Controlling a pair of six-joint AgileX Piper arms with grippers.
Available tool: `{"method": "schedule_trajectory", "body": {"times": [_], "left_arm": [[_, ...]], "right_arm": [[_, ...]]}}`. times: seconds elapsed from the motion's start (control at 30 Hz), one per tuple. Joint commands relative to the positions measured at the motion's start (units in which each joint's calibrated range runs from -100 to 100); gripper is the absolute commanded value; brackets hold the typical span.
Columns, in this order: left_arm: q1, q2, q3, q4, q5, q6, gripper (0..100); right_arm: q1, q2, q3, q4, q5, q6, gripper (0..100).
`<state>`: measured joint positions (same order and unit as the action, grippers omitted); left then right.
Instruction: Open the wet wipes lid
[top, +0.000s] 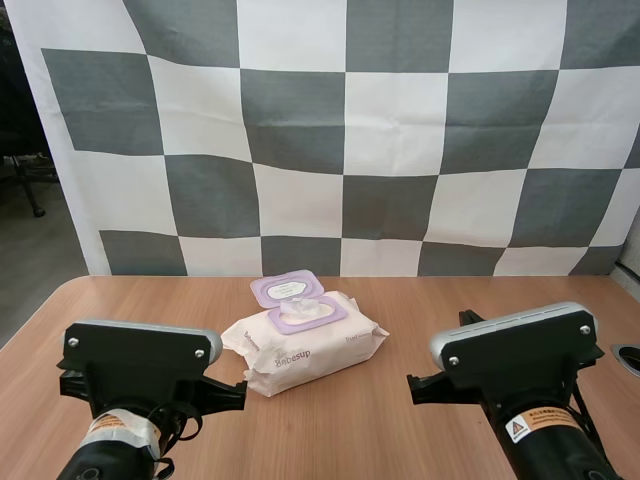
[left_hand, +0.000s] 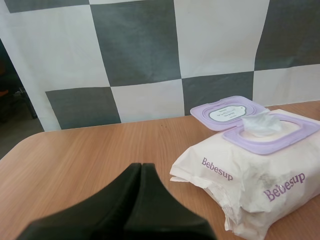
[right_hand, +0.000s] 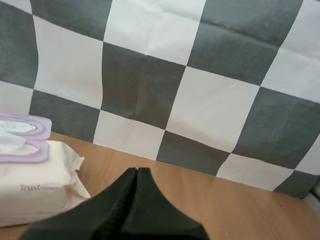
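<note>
Wet wipes pack (top: 303, 350) lies mid-surface (top: 450, 320), between both arms. Purple lid (top: 289, 289) flipped back, wipe (top: 300, 306) poking from opening; task judged complete. Pack soft and light, likely to slide or crumple. Lid stiff plastic, best taken at front lip. Left pincer (left_hand: 141, 167) closed, empty, short of pack. Right pincer (right_hand: 137, 172) closed, empty, beside pack. Approach unobstructed either side.

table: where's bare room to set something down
Bare wooden table lies on both sides of the cream wet wipes pack, whose purple lid is open: toward the rounded corner and toward the opposite edge. The pack crowds the middle.
</note>
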<state>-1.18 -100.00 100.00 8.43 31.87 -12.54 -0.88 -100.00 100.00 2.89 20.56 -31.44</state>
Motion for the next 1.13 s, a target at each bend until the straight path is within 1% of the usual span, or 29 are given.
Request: {"method": "schedule_trajectory", "body": {"times": [0.0, 0.13, 0.27, 0.7, 0.8, 0.83, 0.9, 0.97, 1.1], "left_arm": [[0.01, 0.0, 0.0, 0.0, 0.0, 0.0, 0], [0.01, 0.0, 0.0, 0.0, 0.0, 0.0, 0], [0.01, 0.0, 0.0, 0.0, 0.0, 0.0, 0], [0.01, 0.0, 0.0, 0.0, 0.0, 0.0, 0], [0.01, 0.0, 0.0, 0.0, 0.0, 0.0, 0], [0.01, 0.0, 0.0, 0.0, 0.0, 0.0, 0], [0.01, 0.0, 0.0, 0.0, 0.0, 0.0, 0], [0.01, 0.0, 0.0, 0.0, 0.0, 0.0, 0], [0.01, 0.0, 0.0, 0.0, 0.0, 0.0, 0]], "right_arm": [[0.0, 0.0, 0.0, -2.5, 0.0, -0.1, 0], [0.0, 0.0, 0.0, -2.9, 1.8, -0.1, 0], [0.0, 0.0, 0.0, -2.4, 10.6, -0.1, 0], [0.0, 0.0, 0.0, -2.4, 10.9, 0.0, 0], [-0.3, 0.0, 0.0, -0.5, 11.1, 0.1, 0], [-0.5, 0.0, 0.0, 0.1, 11.2, 0.5, 0], [-0.8, 0.0, 0.0, 0.2, 11.8, 3.2, 0], [-0.8, 0.0, 0.0, 0.6, 15.5, 5.7, 0], [-0.8, 0.0, 0.0, 0.4, 15.5, 5.7, 0]]}}
